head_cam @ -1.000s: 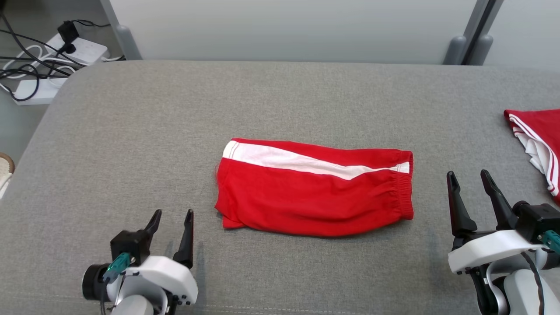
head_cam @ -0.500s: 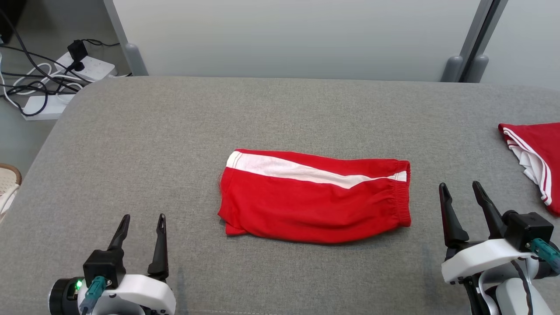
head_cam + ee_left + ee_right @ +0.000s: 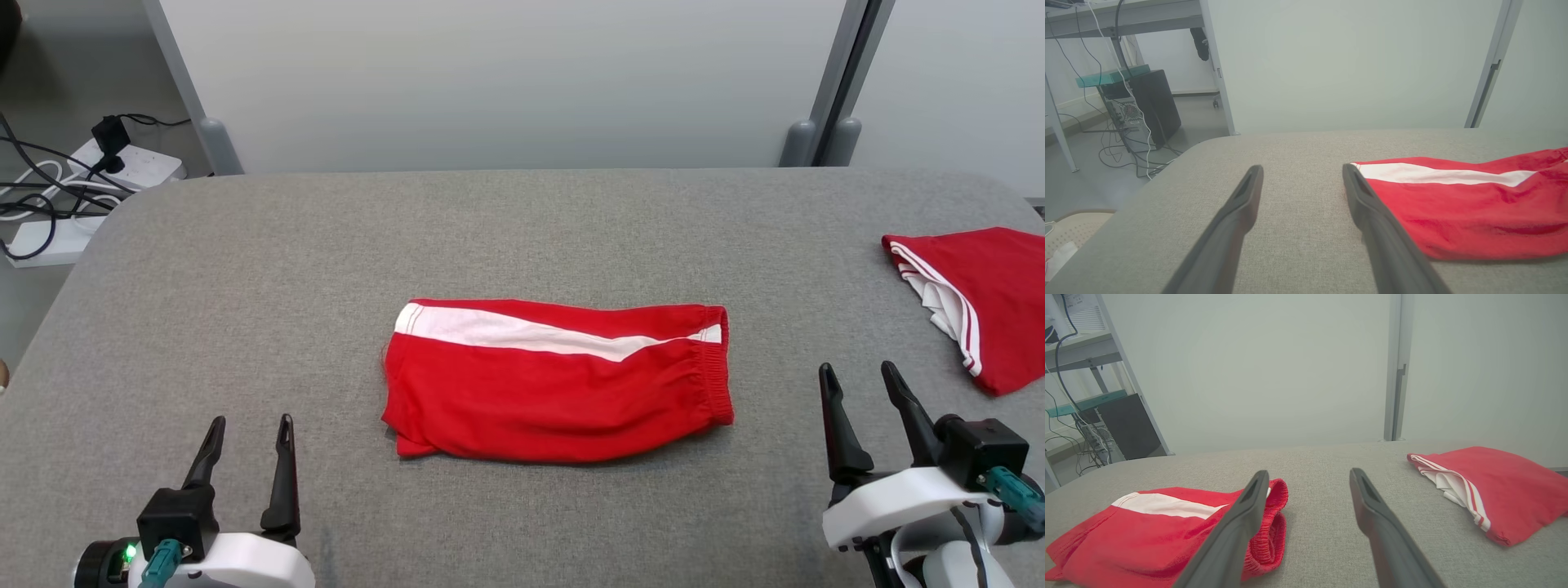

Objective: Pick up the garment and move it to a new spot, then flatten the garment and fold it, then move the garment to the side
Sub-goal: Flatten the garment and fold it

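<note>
Plainly, the folded garment (image 3: pixel 555 392) lies on the grey pad (image 3: pixel 522 237) (left fingers (image 3: pixel 284 478) and right fingers (image 3: pixel 837 425) released).

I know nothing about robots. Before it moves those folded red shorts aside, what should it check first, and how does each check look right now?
1. Left hand open, holding nothing: ok.
2. Right hand open, holding nothing: ok.
3. Red shorts folded, lying mid-way across the grey surface: ok.
4. Both hands apart from the shorts, one on each side: ok.
5. Other red garment at the right edge, apart from the shorts: ok.
6. Hidden lower layers of the fold lie even: cannot tell.
</note>
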